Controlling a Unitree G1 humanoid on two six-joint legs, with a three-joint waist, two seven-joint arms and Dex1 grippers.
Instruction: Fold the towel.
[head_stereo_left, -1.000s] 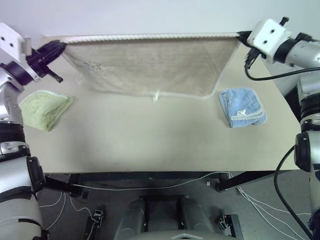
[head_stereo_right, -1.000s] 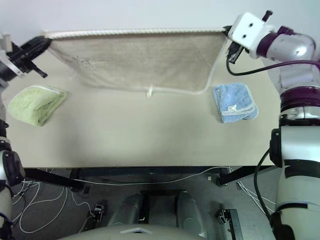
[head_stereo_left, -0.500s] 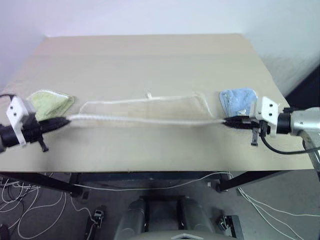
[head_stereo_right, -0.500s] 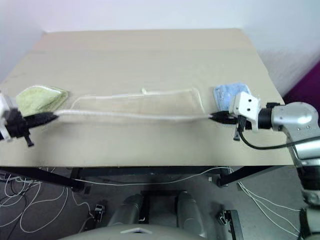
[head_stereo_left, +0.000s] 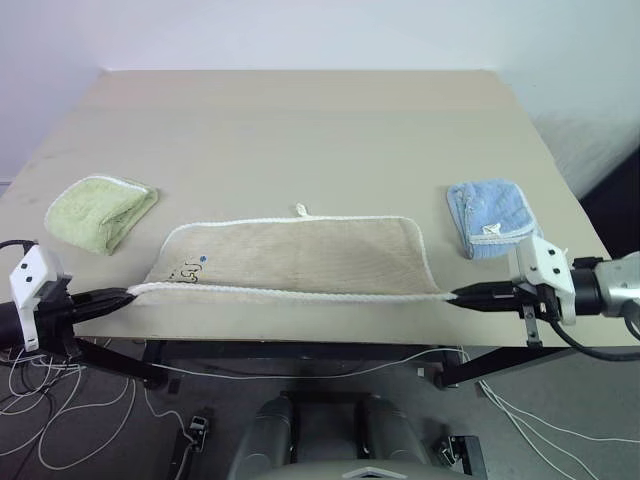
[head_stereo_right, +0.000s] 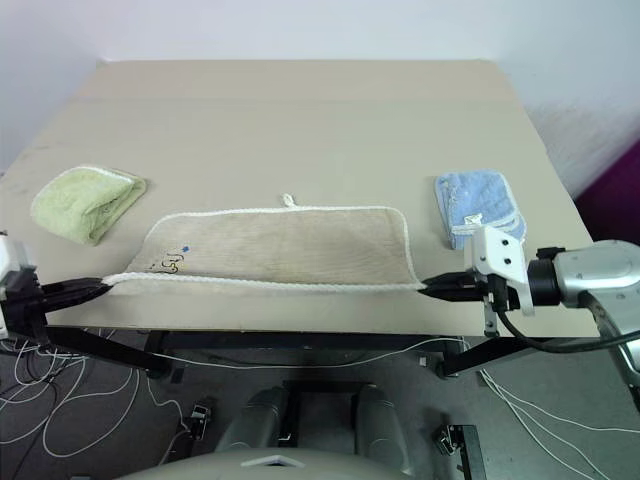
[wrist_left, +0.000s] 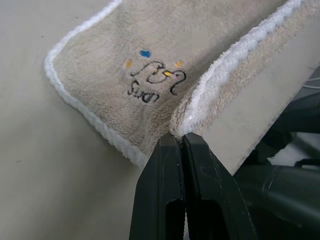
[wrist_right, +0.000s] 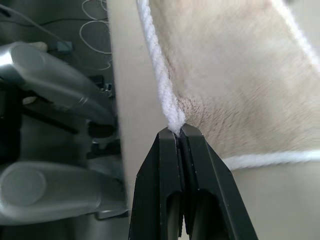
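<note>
The towel (head_stereo_left: 300, 255) is partly raised near the table's (head_stereo_left: 300, 130) near edge. Its near corners are pinched tight by the left gripper (head_stereo_left: 125, 295) and right gripper (head_stereo_left: 455, 296). The first fold is starting; next, that edge should be carried to the far edge.

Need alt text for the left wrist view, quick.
The left gripper is shut on the white corded edge of the beige towel, whose corner with a small embroidered swan motif lies on the tan table.
</note>
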